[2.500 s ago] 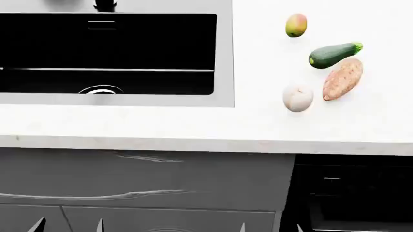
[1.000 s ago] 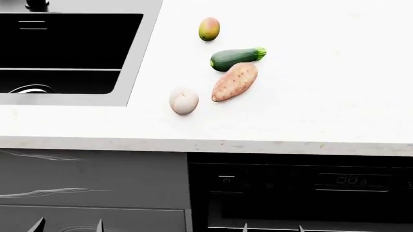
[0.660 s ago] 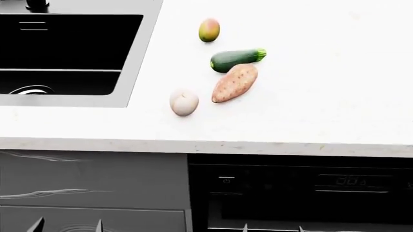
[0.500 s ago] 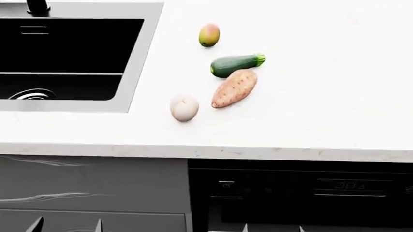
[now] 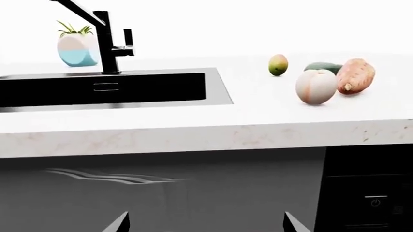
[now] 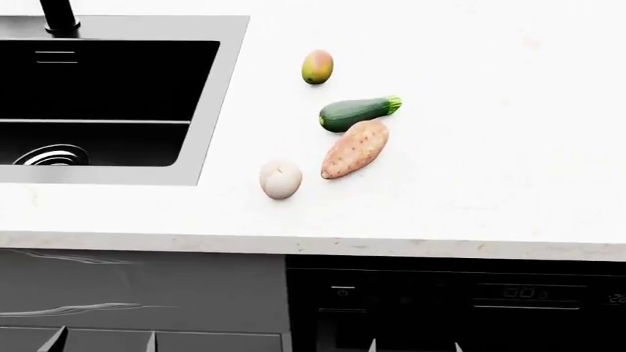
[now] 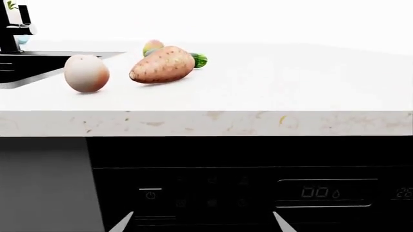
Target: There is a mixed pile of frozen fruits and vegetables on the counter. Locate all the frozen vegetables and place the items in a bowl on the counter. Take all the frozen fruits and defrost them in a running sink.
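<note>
Counter: white stone worktop carrying all four items.
Vegetables: zucchini touching sweet potato.
Fruits: mango behind them; pale round fruit nearest the counter edge.
Sink: left of the pile.
Left gripper: below the counter edge, fingertips spread, empty.
Right gripper: likewise low, spread, empty.

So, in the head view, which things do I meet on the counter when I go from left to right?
Sink → pale round fruit → mango → sweet potato. The zucchini overlaps the sweet potato sideways, so it has no clear place in the order.
</note>
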Available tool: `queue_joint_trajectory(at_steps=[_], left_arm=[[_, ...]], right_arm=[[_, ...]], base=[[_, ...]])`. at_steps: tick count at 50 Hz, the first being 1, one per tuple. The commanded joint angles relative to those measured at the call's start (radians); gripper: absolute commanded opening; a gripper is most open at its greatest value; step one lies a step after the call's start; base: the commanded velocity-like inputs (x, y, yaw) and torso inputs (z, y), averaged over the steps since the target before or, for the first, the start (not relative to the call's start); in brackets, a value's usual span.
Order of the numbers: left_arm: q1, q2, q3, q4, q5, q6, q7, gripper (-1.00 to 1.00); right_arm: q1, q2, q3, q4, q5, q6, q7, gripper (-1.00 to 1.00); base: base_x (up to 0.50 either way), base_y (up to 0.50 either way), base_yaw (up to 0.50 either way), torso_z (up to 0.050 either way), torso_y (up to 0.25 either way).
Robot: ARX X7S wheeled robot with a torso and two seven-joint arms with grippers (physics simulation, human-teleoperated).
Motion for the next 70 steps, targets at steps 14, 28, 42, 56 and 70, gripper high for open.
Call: queue_joint_trajectory(at_steps=[14, 28, 42, 56, 70], left_arm=[[0.013, 0.127, -0.152, 0.015, 0.123, -0.046, 0.145, 1.00], [0.007, 0.099, -0.117, 0.007, 0.082, -0.051, 0.105, 1.00], [-0.001, 0.083, -0.106, 0.005, 0.045, -0.076, 0.077, 1.00], [-0.004, 0.068, -0.083, 0.005, 0.037, -0.068, 0.056, 1.00], [-0.001, 0.048, -0.063, 0.003, 0.021, -0.070, 0.044, 1.00]], right_arm=[[-0.015, -0.124, 0.144, -0.009, -0.131, 0.018, -0.143, 1.00], [-0.006, -0.089, 0.104, 0.002, -0.096, 0.023, -0.100, 1.00], [-0.004, -0.068, 0.072, 0.005, -0.086, 0.022, -0.080, 1.00], [-0.002, -0.054, 0.057, 0.006, -0.071, 0.028, -0.058, 1.00], [-0.001, -0.040, 0.039, 0.005, -0.061, 0.030, -0.034, 1.00]], base=[[0.00, 0.00, 0.00, 0.011, 0.000], [0.00, -0.10, 0.00, 0.000, 0.000], [0.00, -0.19, 0.00, 0.000, 0.000], [0.00, 0.00, 0.00, 0.046, 0.000], [0.17, 0.00, 0.00, 0.000, 0.000]])
